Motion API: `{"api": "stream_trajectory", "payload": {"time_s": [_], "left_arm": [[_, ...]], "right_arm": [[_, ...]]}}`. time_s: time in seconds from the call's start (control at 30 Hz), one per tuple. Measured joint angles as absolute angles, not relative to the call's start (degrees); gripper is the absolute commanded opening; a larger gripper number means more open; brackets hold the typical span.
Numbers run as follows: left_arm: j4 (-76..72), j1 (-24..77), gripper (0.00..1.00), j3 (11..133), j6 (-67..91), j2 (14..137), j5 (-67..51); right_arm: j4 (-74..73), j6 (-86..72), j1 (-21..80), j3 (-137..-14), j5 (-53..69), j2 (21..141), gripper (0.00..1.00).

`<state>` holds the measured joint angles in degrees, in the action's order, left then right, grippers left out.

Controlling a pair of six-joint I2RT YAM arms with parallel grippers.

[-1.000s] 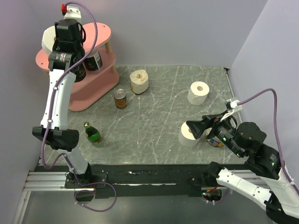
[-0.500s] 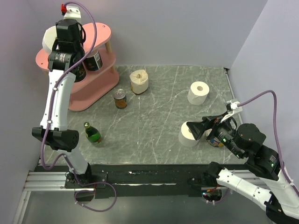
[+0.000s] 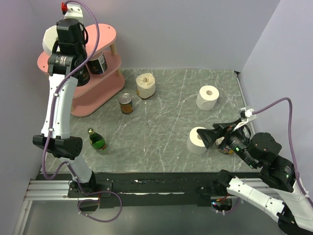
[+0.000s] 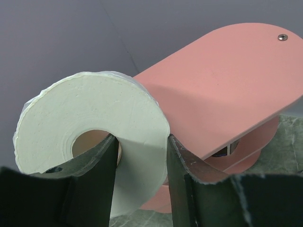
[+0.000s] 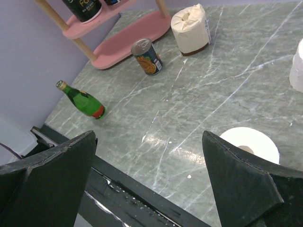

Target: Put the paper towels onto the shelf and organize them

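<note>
Grey marbled table (image 3: pixel 161 127), lilac walls (image 3: pixel 195 29) behind and at both sides. Can (image 3: pixel 126 104) upright, far left of centre: silver top, orange-yellow label. Green bottle (image 3: pixel 97 139) upright, near left, red band low on body. Two dark labelled cans (image 3: pixel 100 63) upright, side by side, far left. Small multicoloured item (image 3: pixel 225 149) near right, mostly hidden. Metal rail (image 3: pixel 49 188) along near edge.

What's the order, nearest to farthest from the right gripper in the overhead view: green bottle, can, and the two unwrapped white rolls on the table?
1. Near roll, just beside the right gripper, front right.
2. Far roll, back right.
3. Can, left of centre.
4. Green bottle, front left.
</note>
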<state>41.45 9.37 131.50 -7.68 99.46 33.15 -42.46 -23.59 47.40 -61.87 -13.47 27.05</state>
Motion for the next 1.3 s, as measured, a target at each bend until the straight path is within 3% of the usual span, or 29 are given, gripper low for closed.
{"api": "stream_trajectory", "payload": {"time_s": [1.07,1.3], "left_arm": [[48.90,9.74,0.49,133.75,-1.67,97.34,29.61],[48.25,9.74,0.58,133.75,-2.35,97.32,30.00]], "right_arm": [[-41.12,-23.57,47.40,-59.79,-12.75,26.28,0.99],[-41.12,-23.57,47.40,-59.64,-12.78,25.69,0.99]]}}
